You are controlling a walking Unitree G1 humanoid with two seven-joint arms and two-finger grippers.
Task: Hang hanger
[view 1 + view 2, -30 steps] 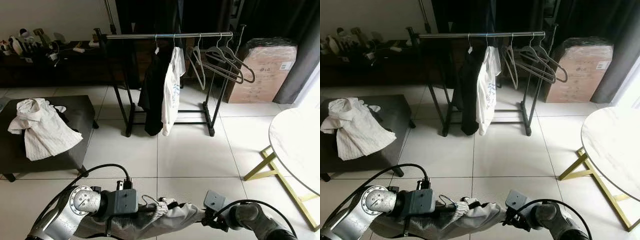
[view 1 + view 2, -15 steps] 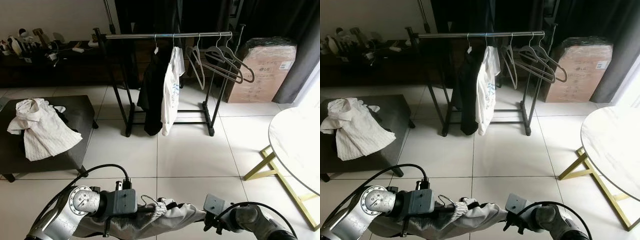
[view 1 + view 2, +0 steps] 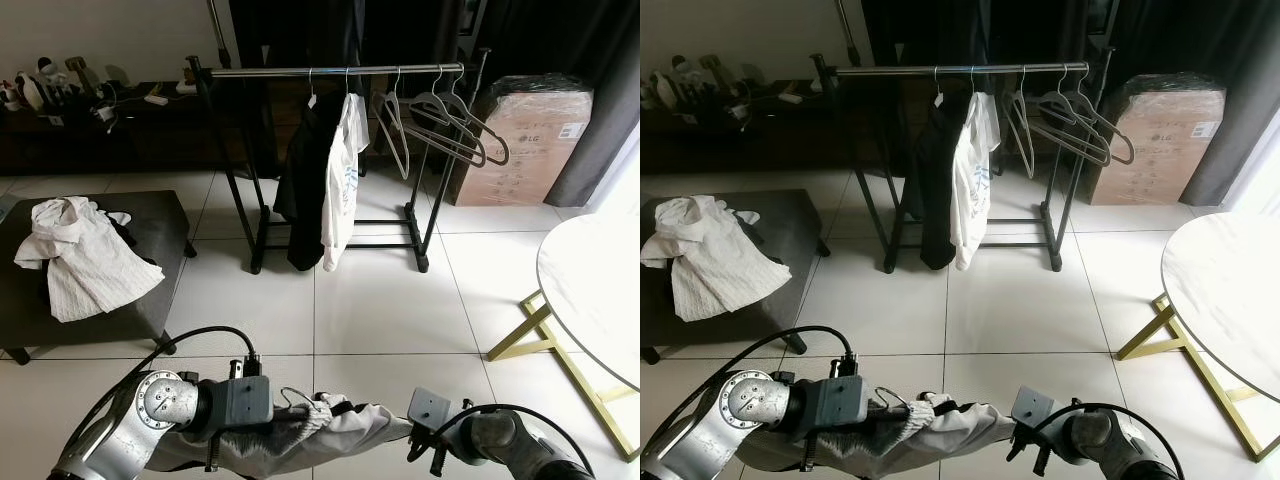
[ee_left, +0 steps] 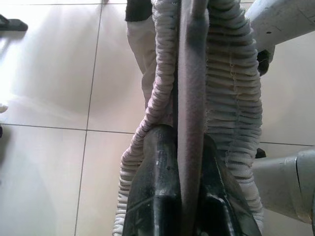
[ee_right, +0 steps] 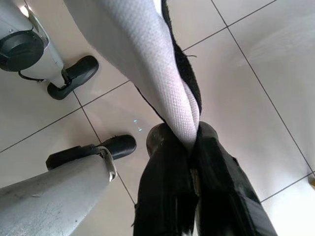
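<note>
A pale grey garment on a grey hanger stretches between my two arms, low in the eye views. My left gripper is shut on the hanger's bar, with the ribbed collar bunched around it. The hanger's wire hook sticks up beside the left wrist. My right gripper is shut on the garment's cloth. Across the tiled floor stands a black clothes rack with a black garment, a white shirt and several empty hangers.
A dark low bench at the left carries a crumpled white striped shirt. A round white table on gold legs stands at the right. A wrapped cardboard box sits right of the rack. Open tiled floor lies before the rack.
My right arm has sunk a little lower in the eye views. Both grippers still hold the garment and hanger; the rack and the room look the same.
</note>
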